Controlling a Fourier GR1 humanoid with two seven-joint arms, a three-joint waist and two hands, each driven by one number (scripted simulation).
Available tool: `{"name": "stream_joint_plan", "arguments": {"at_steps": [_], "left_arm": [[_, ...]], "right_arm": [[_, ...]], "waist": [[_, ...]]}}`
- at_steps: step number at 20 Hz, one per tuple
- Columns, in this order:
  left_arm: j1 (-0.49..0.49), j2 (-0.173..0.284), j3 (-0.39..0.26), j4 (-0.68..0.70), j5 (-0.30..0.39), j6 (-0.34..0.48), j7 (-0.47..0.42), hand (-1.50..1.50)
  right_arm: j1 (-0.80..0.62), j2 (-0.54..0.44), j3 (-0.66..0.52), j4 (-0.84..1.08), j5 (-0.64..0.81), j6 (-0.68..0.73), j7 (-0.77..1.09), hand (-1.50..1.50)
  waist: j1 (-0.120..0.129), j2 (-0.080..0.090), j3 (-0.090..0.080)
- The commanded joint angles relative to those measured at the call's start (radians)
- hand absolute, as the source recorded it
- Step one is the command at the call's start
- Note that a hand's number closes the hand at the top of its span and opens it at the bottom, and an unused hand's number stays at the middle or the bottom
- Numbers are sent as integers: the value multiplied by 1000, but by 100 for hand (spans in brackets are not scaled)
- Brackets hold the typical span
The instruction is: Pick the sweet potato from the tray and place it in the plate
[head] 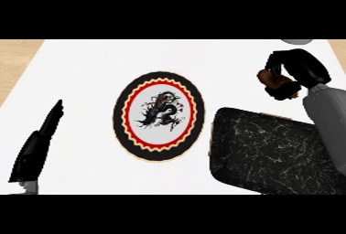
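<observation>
White counter fills nearly the whole head view, with a strip of pale wood showing along the far left edge. Near the middle of it lies a plate with a black rim, a red and cream zigzag ring inside that, and a dark dragon-like figure on its grey centre; nothing lies on it. To the right of the plate, close to it but not touching, sits a black tray veined with white like marble, its far right corner partly covered by the grey forearm that comes in from the right edge. Beyond the tray's far edge the right hand has its black fingers curled around the sweet potato, whose brown end pokes out on the hand's left side; the hand hides most of it, and it is outside the tray and well to the right of the plate. At the lower left the left hand rests open with straight fingers pointing away toward the far side of the counter, holding nothing.
</observation>
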Motion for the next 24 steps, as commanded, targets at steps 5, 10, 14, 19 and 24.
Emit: {"name": "stream_joint_plan", "arguments": {"at_steps": [5, 10, 14, 19, 24], "left_arm": [[16, 5, 28, 15, -8, 17, -7, 0], [70, 19, 40, -20, -4, -1, -7, 0], [74, 20, 65, -22, 11, -12, -18, 0], [67, 11, 56, -69, 18, -33, 27, 0], [77, -3, 54, -63, -7, -19, 11, 0]], "right_arm": [[-146, 4, -111, 17, -153, 0, -318, 150], [-153, 79, -83, -70, -220, 167, -330, 150], [-156, 146, -38, -203, -216, 199, -247, 150], [-153, 295, 27, -309, -204, 206, -77, 150], [-127, 399, 74, -398, -198, 248, 105, 150]], "waist": [[-44, -17, -3], [-64, -27, -4], [-67, -27, -4], [-64, -25, -4], [-68, -26, -4]]}}
